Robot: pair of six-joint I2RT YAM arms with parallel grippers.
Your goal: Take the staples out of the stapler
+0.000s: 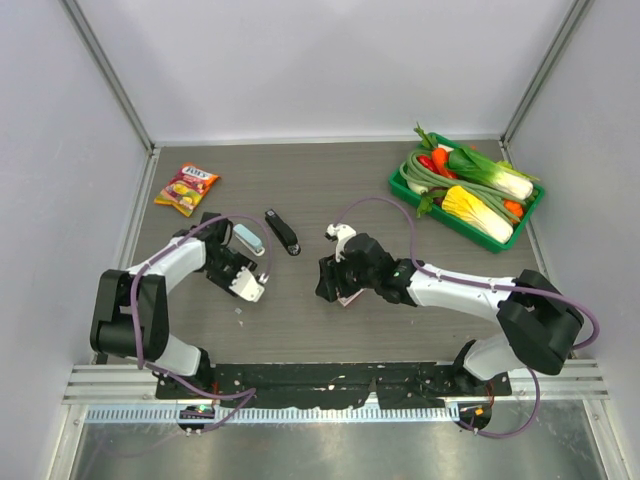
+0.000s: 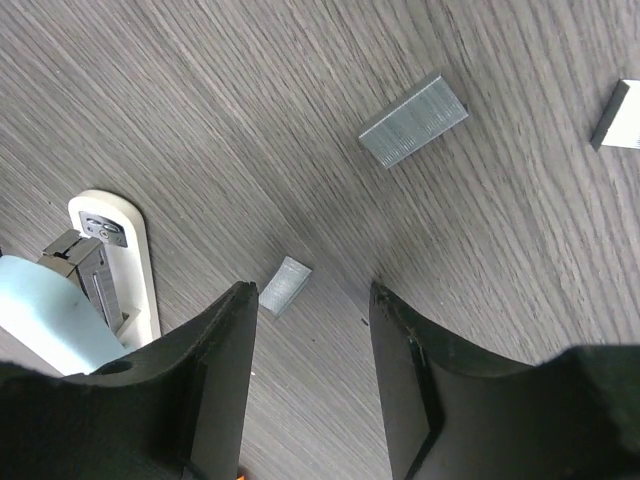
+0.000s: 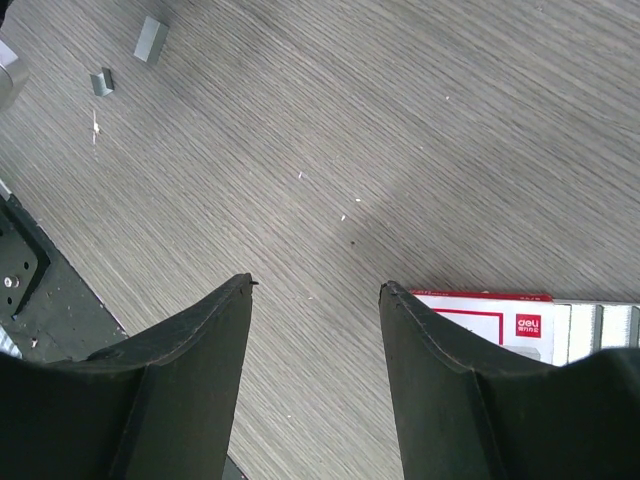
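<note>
The stapler point(image 1: 248, 238) is a small pale blue oblong lying on the table just beyond my left gripper point(image 1: 240, 278). In the left wrist view the stapler point(image 2: 45, 315) is at the left edge, closed, with its white base point(image 2: 135, 270) and metal channel showing. Loose strips of staples lie on the table: a long one point(image 2: 413, 120), a short one point(image 2: 285, 285) just ahead of the fingertips, and another point(image 2: 620, 115). My left gripper point(image 2: 310, 295) is open and empty. My right gripper point(image 3: 317, 285) point(image 1: 328, 280) is open and empty over bare table.
A red-and-white staple packet point(image 3: 500, 318) lies beside my right finger. A black oblong object point(image 1: 282, 231) lies mid-table. A snack bag point(image 1: 187, 188) is at the back left. A green tray point(image 1: 402, 185) of vegetables is at the back right. Two staple pieces point(image 3: 150, 40) lie far left.
</note>
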